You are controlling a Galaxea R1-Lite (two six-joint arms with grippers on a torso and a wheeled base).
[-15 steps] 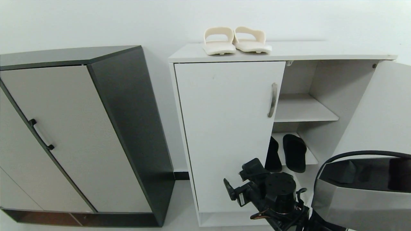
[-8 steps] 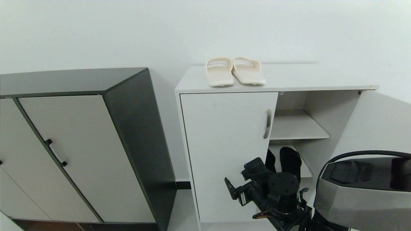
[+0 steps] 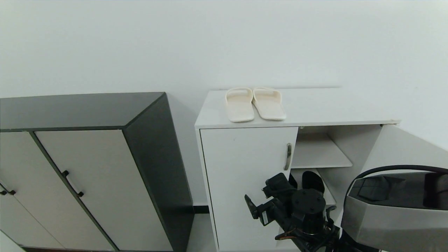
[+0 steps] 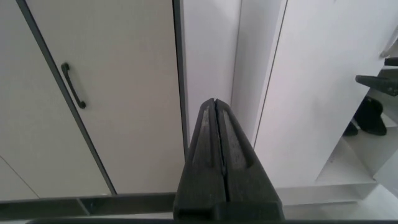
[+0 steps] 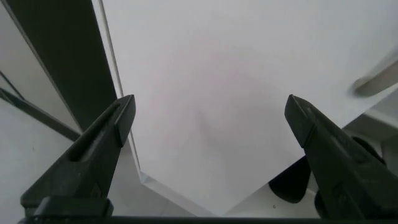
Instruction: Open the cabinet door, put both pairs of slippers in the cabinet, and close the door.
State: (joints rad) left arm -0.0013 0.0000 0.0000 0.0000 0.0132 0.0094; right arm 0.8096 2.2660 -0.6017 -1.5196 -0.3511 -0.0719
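Slippers inspected first: the cream pair point(image 3: 255, 104) lies side by side on the top surface of the white cabinet point(image 3: 332, 108), well above both tools and not yet stowed. The black pair point(image 3: 312, 180) sits on the lower shelf inside the open bay, so half the stowing appears done. The open door point(image 3: 406, 150) stands swung wide, presumably left so to admit the second pair. The shut door point(image 3: 245, 182) covers the other half, its handle point(image 3: 288, 156) at the bay edge. The right tool point(image 5: 209, 107) has its fingers wide apart and empty, facing the flat of the shut door at close range, with the handle and one black slipper off to its bay side. The left tool point(image 4: 215, 109) has its fingers pressed together, empty, aimed at the gap between the white cabinet and the dark cabinet point(image 3: 154, 157). Judgement: neither tool is near the cream pair; an arm must rise to the cabinet top, and the parted right tool looks readier.
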